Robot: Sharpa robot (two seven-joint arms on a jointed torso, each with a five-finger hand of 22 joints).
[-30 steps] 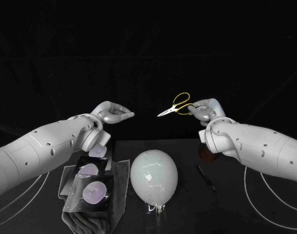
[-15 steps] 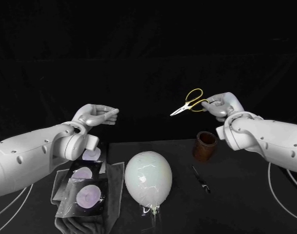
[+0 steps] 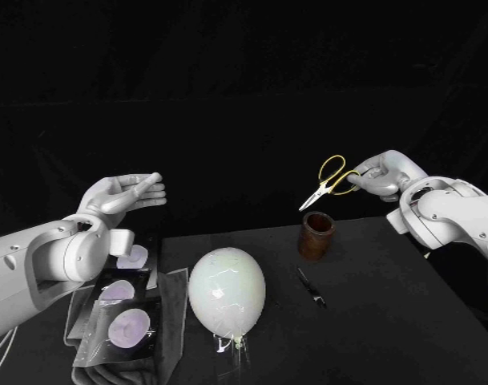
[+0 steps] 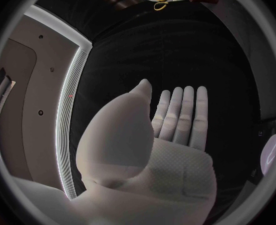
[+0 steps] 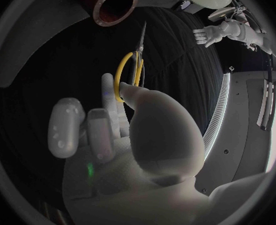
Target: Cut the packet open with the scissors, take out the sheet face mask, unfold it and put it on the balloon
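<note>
Left hand (image 3: 123,192) is raised above the table's (image 3: 405,321) left side, flat, fingers straight and side by side, thumb apart, holding nothing. Right hand (image 3: 385,174) is raised at the right, pinching the scissors (image 3: 330,180) by their yellow loops. The blades are together, tilted down toward a brown cup (image 3: 317,235), not touching it. Balloon (image 3: 227,290) lies mid-table. Packet (image 3: 128,321) lies flat just beside it, under the left arm.
</note>
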